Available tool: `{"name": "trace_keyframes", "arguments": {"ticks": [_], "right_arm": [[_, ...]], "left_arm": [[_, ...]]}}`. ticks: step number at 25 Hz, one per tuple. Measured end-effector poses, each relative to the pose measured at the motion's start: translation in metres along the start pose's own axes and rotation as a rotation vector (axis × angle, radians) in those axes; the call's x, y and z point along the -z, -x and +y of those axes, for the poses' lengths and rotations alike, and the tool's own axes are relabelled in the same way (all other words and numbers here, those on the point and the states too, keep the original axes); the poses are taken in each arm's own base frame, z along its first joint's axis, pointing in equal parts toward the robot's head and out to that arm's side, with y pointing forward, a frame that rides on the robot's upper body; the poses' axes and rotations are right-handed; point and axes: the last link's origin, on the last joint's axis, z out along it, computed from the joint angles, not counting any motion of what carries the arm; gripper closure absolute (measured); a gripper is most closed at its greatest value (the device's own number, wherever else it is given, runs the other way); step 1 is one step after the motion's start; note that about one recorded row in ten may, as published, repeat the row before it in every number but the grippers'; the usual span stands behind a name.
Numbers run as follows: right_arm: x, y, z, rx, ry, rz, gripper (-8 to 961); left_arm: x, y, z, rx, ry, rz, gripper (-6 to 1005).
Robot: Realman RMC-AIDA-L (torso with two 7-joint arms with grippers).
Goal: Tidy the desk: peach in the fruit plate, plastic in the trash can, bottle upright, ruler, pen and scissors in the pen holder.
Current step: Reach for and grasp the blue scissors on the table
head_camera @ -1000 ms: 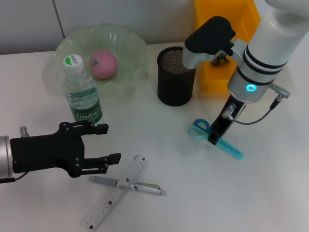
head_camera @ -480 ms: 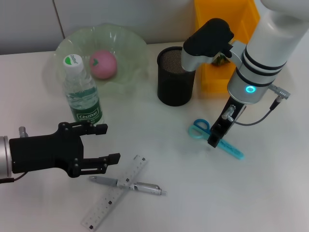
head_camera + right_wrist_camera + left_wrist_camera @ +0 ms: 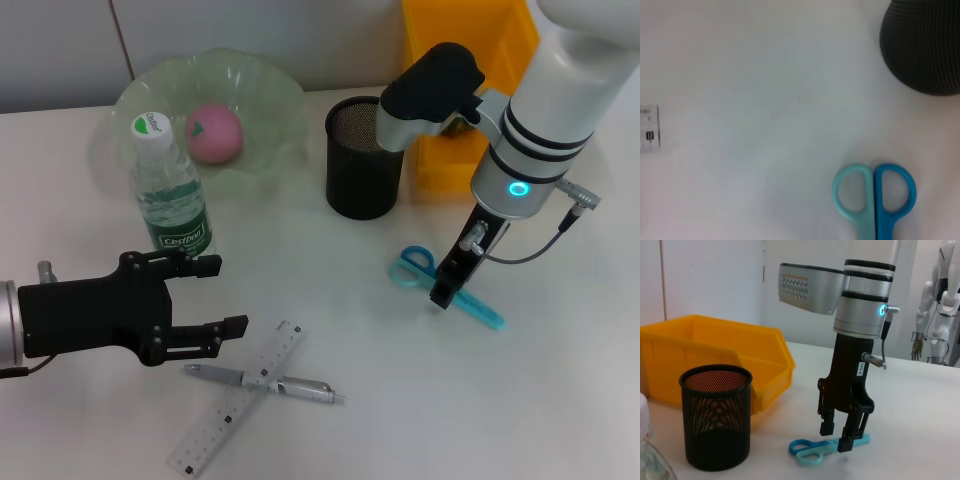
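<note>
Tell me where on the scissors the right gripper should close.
Probably on the closed blades just past the handles, from straight above: the scissors lie flat on the desk, and the right gripper already has its fingers around that narrow middle.

Head cam overhead; wrist cams low, all share scissors [image 3: 440, 287]

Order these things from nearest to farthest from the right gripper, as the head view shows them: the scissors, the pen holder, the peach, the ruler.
From the right gripper:
1. Scissors: on the desk directly between the fingers.
2. Pen holder: behind the gripper, toward the robot's left.
3. Ruler: near the front edge, on the robot's left side, crossed by the pen.
4. Peach: in the fruit plate, far back left.
</note>
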Motion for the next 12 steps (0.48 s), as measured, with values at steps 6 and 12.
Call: {"name": "trace_keyframes", "arguments": {"ticks": [6,12], "right_arm": [[-0.0007,0.0002,0.0004,0.001,0.002,-0.002,473],[-0.0014,-0.0005,0.0005,0.002,0.002,0.000,478]], "left_arm": [[0.0003,0.0003,-0.0001,0.003,-0.002,0.002,202],[0.0001,0.0006,0.0001,0.004,-0.001,0.002,202]]}}
